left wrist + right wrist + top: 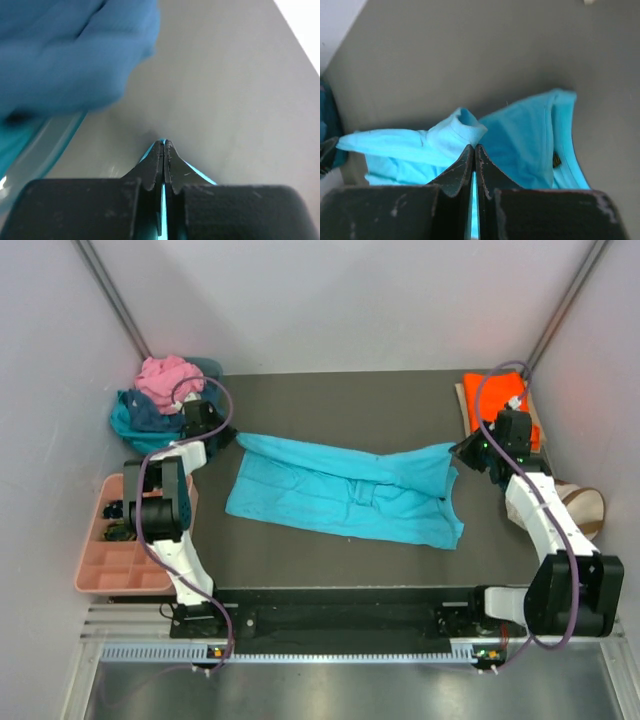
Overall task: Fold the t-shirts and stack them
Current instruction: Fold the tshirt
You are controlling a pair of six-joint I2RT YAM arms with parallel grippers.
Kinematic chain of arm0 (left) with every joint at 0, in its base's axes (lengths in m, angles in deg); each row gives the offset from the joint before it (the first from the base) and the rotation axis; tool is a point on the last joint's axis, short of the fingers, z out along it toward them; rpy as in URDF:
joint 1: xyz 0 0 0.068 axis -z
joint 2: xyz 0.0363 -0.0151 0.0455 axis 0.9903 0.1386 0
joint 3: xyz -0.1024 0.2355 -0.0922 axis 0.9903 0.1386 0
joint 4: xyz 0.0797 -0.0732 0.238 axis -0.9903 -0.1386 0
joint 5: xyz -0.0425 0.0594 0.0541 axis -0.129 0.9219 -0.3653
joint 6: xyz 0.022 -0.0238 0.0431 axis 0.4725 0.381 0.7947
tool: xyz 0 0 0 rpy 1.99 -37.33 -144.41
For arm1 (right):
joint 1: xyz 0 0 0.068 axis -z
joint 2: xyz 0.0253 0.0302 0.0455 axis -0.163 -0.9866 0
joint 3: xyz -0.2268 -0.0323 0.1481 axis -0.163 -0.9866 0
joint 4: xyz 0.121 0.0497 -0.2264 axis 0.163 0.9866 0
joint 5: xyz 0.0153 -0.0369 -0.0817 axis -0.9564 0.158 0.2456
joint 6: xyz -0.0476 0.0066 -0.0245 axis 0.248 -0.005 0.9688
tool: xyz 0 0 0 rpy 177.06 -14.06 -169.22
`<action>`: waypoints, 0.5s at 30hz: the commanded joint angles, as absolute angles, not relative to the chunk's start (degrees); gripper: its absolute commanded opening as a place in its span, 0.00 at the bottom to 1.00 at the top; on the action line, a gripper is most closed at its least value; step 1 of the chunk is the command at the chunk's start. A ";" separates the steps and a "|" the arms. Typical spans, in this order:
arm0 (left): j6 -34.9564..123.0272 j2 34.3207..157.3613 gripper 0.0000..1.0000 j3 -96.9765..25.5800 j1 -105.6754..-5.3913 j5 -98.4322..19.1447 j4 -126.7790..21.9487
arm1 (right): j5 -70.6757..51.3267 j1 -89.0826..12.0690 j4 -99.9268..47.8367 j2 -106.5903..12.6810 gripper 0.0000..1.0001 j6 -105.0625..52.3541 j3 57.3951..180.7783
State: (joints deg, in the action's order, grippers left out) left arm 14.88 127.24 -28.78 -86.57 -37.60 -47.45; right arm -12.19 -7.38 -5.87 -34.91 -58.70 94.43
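Centrally on the dark, matte table (400, 405), a bright turquoise t-shirt (345, 495) is spread as a long, rumpled band of soft cloth, bunched into creases near its middle. Its far left corner is pinched by the left gripper (163, 150), whose black fingers are pressed together with only a thin sliver of turquoise shown between them. Its far right corner is likewise clamped by the right gripper (474, 152), the scuffed black fingers closed on a fold of the same fabric. At the table's far left corner, a loose heap of shirts (160, 400) in pink, navy and teal is piled. An orange shirt (495, 398) is laid at the far right corner. A pink tray (100, 575) with compartments is set beside the left arm, and a cream bag (590, 508) is seen by the right arm.
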 commanded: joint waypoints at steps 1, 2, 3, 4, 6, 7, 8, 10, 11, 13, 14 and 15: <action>13.08 132.49 0.00 -34.09 -86.96 -41.04 -40.29 | -9.07 -7.27 -15.38 -41.52 0.00 -58.91 101.27; 12.55 133.37 0.00 -34.54 -87.04 -41.75 -38.98 | -8.63 -7.27 -16.17 -42.59 0.00 -58.91 102.07; 11.77 135.29 0.00 -34.98 -86.96 -43.58 -37.74 | -8.36 -7.27 -16.44 -43.73 0.00 -58.91 102.77; 11.32 136.18 0.00 -35.94 -87.04 -44.47 -35.38 | -7.84 -7.27 -16.79 -45.66 0.00 -59.09 103.56; 9.74 138.89 0.00 -36.83 -86.96 -46.14 -32.82 | -7.66 -7.18 -19.16 -47.51 0.00 -59.27 104.01; 9.13 139.69 0.00 -37.18 -87.04 -47.45 -29.59 | -7.31 -7.27 -19.60 -49.35 0.00 -59.44 104.97; 7.90 140.66 0.00 -37.44 -87.04 -48.25 -28.25 | -7.22 -7.27 -19.96 -50.50 0.00 -59.35 105.50; 6.67 142.95 0.00 -38.14 -87.13 -50.53 -24.05 | -6.87 -7.27 -20.40 -52.26 0.00 -59.18 107.08; 5.27 143.74 0.00 -38.32 -87.04 -51.24 -22.54 | -6.78 -7.27 -20.84 -53.84 0.00 -59.09 107.26; 3.85 145.67 0.00 -39.02 -87.04 -52.64 -20.17 | -6.43 -7.27 -22.24 -55.16 0.00 -59.00 108.05; 2.63 146.38 0.00 -39.20 -87.04 -53.61 -17.98 | -6.25 -7.27 -22.51 -56.39 0.00 -58.92 108.40; 2.18 147.51 0.00 -39.72 -87.13 -54.23 -17.00 | -6.08 -7.18 -22.94 -56.92 0.00 -58.83 108.66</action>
